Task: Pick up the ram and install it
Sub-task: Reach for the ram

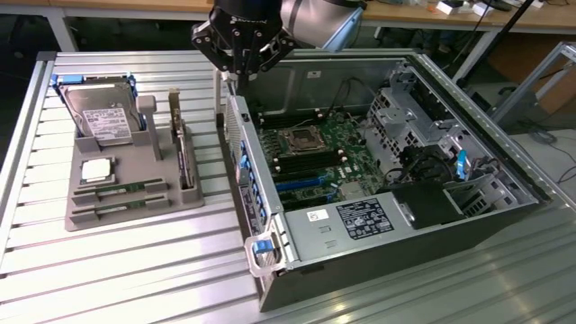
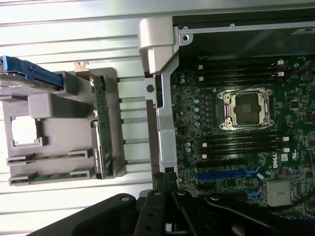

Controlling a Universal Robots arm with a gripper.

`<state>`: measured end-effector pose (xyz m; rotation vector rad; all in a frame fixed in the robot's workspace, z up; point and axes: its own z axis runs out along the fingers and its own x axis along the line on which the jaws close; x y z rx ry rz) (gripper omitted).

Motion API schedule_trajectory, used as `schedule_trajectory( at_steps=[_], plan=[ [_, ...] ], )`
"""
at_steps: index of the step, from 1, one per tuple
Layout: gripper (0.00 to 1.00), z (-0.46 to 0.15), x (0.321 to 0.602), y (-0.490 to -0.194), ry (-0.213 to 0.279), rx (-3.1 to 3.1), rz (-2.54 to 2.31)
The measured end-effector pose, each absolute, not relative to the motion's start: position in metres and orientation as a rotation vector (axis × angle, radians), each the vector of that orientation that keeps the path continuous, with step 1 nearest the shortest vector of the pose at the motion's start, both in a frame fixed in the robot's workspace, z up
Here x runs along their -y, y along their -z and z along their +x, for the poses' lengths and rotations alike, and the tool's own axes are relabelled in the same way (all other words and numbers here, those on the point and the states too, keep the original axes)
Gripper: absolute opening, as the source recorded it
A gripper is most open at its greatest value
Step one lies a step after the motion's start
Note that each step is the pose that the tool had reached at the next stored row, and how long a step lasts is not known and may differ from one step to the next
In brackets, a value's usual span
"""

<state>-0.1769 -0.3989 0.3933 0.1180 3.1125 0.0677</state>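
The gripper hangs closest, its fingers pressed together on nothing, above the computer case's side wall, between the grey tray and the motherboard; the ram stands on edge in a low slot of that tray, a second stick just beside it, both untouched; the black memory slots flanking the processor socket look bare; the pick, I judge, is not yet begun; it calls for parted jaws squared to the stick's long edge, clear of the hard drive.
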Motion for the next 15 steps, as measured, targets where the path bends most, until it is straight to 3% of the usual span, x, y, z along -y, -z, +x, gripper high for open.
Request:
schedule_trajectory(
  at_steps=[15],
  plan=[
    [0.10, -0.1863, 0.3989, -0.3933, -0.068, -3.113, 0.118]
  ],
)
